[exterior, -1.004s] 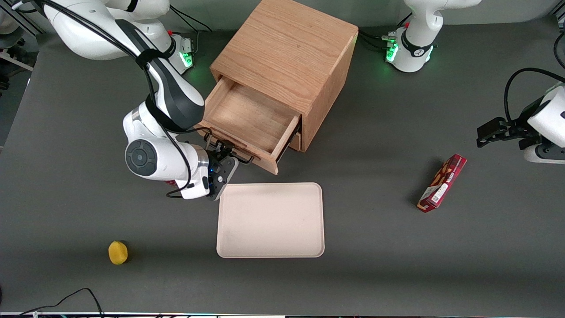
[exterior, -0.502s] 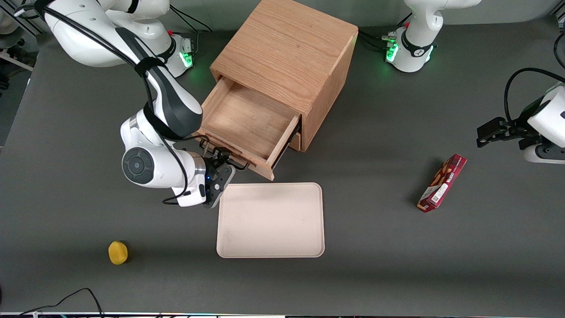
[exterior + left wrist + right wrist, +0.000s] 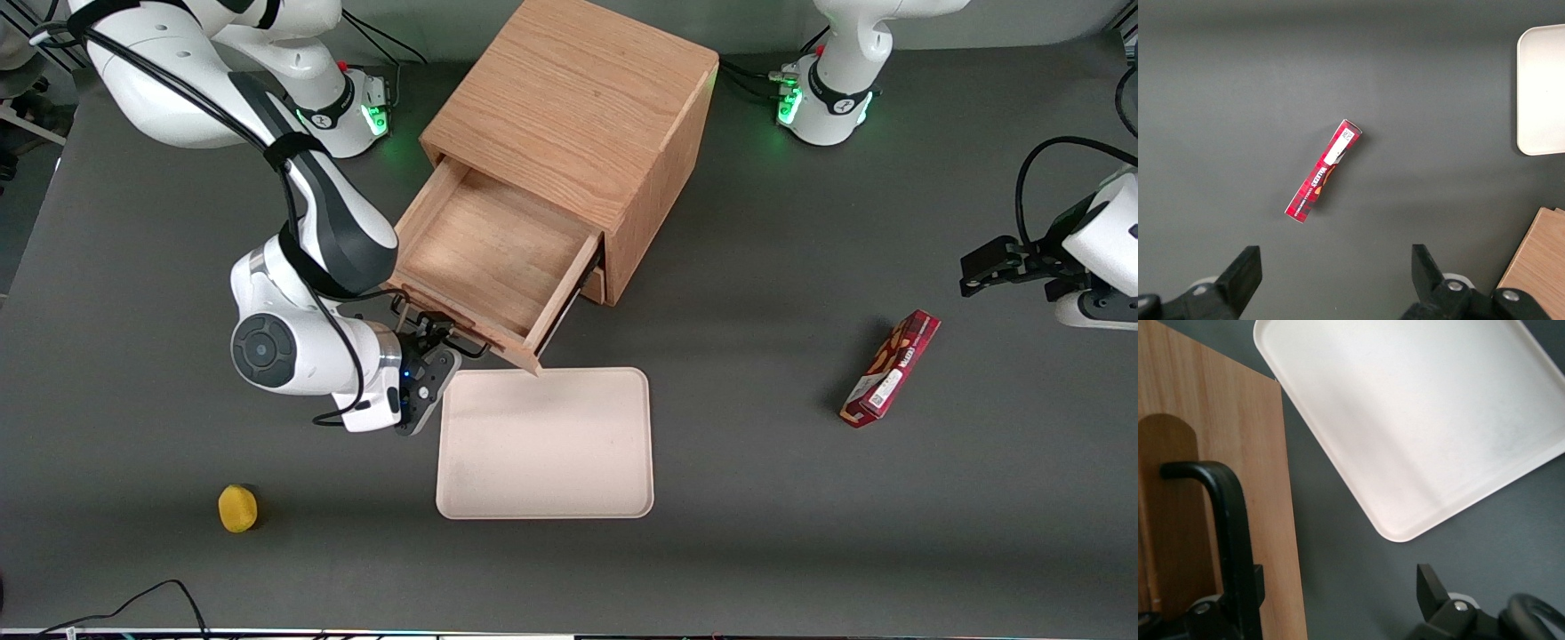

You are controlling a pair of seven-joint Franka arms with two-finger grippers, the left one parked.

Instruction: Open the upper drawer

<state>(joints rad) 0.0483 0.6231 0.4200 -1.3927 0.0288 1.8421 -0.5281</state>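
The upper drawer point(image 3: 484, 258) of the oak cube cabinet point(image 3: 569, 98) stands pulled far out, its inside bare. Its front edge reaches almost to the tray. My right gripper point(image 3: 433, 340) is at the drawer's front, on the long black wire handle point(image 3: 462, 348). In the right wrist view the handle point(image 3: 1228, 520) runs across the oak drawer front point(image 3: 1265, 487). The gripper point(image 3: 1338, 593) is open: one finger point(image 3: 1253, 583) lies against the handle, the other point(image 3: 1431, 587) is far from it over bare table. A corner of the lower drawer point(image 3: 594, 284) shows under the upper one.
A cream tray point(image 3: 544, 442) lies just nearer the front camera than the drawer, also in the right wrist view point(image 3: 1418, 420). A yellow object point(image 3: 237, 508) sits near the table's front edge. A red box point(image 3: 891, 367) lies toward the parked arm's end.
The upper drawer has slid farther out toward the tray. My gripper has moved with the handle, toward the front camera and the working arm's end.
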